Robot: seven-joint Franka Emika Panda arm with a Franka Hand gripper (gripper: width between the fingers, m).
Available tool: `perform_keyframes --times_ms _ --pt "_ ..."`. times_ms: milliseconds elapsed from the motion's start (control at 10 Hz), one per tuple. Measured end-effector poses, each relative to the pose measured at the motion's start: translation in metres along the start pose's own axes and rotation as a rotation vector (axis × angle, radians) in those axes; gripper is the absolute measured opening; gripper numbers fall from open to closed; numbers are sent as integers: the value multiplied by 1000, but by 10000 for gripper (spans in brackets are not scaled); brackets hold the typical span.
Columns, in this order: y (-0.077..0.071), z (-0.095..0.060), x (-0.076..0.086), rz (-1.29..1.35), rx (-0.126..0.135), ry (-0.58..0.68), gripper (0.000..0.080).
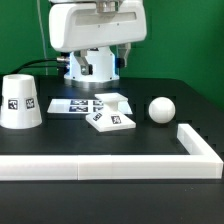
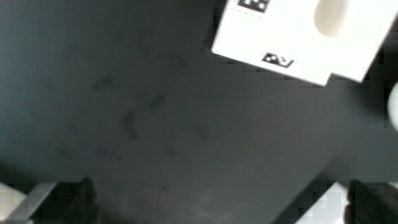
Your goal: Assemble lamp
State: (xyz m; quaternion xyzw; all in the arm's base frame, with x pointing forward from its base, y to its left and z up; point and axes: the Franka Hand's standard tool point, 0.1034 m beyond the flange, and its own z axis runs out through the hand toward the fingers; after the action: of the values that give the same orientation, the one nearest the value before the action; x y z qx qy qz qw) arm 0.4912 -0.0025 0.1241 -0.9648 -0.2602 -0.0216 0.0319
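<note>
The lamp lies in loose parts on the black table. The flat square base (image 1: 112, 116) with tags is in the middle. The ball bulb (image 1: 161, 108) sits toward the exterior view's right of it, and the cone shade (image 1: 20, 101) stands toward the exterior view's left. My hand (image 1: 98, 28) hangs high above the back of the table. In the wrist view my gripper (image 2: 217, 205) is open and empty over bare table. Its dark fingertips (image 2: 71, 200) are wide apart. The base (image 2: 294, 38) and an edge of the bulb (image 2: 393, 100) show beyond them.
The marker board (image 1: 78, 103) lies flat behind the base. The long white L-shaped wall (image 1: 110, 166) runs along the table's front and turns back at the exterior view's right (image 1: 196, 143). The arm's pedestal (image 1: 92, 66) stands at the back.
</note>
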Motion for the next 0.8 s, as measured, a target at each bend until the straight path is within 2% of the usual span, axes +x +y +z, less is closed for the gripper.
perform_keyframes --times_ms 200,500,600,800 --pt "-8 15 -15 127 -13 8 700" --pt "-22 40 -44 128 -23 5 700" --pt "-25 45 -49 128 -19 -3 700" --pt "-23 43 -46 128 -21 1 700"
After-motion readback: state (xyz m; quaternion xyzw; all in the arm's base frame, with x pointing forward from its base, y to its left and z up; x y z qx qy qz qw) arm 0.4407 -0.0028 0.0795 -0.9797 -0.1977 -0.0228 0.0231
